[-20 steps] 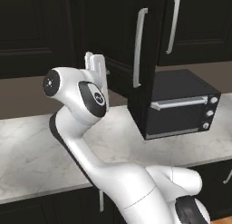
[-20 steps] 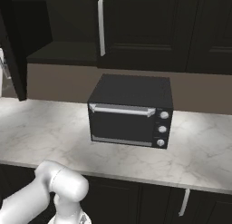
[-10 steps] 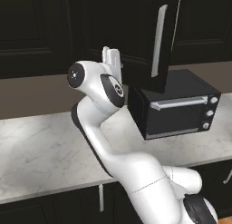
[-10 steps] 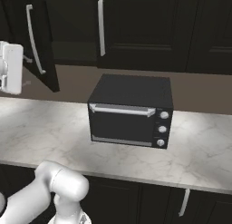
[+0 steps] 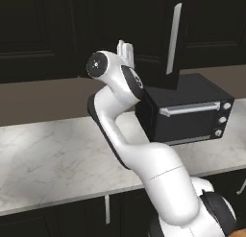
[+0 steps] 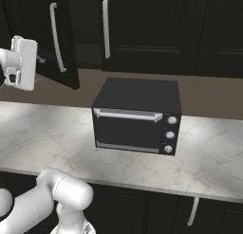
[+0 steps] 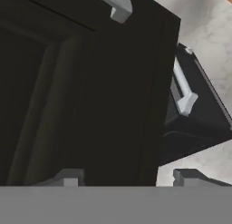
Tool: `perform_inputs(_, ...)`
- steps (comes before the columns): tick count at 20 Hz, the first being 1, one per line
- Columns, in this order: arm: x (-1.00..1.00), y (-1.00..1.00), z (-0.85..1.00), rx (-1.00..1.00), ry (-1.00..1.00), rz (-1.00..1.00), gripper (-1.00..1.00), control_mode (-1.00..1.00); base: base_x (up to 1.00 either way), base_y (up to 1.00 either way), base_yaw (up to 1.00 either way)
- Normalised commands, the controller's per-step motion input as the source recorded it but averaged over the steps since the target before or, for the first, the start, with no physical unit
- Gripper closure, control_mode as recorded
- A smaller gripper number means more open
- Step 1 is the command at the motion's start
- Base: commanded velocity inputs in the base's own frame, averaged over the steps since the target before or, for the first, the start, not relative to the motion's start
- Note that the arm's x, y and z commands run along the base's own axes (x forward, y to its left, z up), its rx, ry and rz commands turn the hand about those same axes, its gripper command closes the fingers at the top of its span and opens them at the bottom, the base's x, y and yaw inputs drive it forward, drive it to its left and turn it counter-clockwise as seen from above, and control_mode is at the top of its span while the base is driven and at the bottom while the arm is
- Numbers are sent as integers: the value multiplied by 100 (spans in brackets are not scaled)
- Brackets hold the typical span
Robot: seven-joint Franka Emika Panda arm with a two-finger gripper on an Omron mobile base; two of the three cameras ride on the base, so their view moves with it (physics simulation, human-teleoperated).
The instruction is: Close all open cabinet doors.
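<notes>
door: open cabinet door (image 6: 59, 43) stood ajar above the counter (image 6: 47, 133), left of the toaster oven (image 6: 135, 119)
fingers: tips (image 7: 68, 177) spread apart, straddling the door's lower edge, gripping nothing

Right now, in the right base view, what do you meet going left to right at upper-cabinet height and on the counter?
End effector → open cabinet door with its bar handle → handle of the shut door → toaster oven on the marble counter.
</notes>
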Motion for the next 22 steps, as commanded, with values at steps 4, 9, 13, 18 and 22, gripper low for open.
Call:
perform_inputs(4,49,-50,-7,12,1,14,-100,-100,0,0,0)
perform_inputs(9,42,-49,-24,6,0,21,-100,-100,0,0,0)
perform_inputs(13,21,-42,-36,0,0,22,-100,-100,0,0,0)
perform_inputs(18,35,-28,-19,0,2,21,-100,-100,0,0,0)
perform_inputs(22,60,-22,-7,0,13,15,-100,-100,0,0,0)
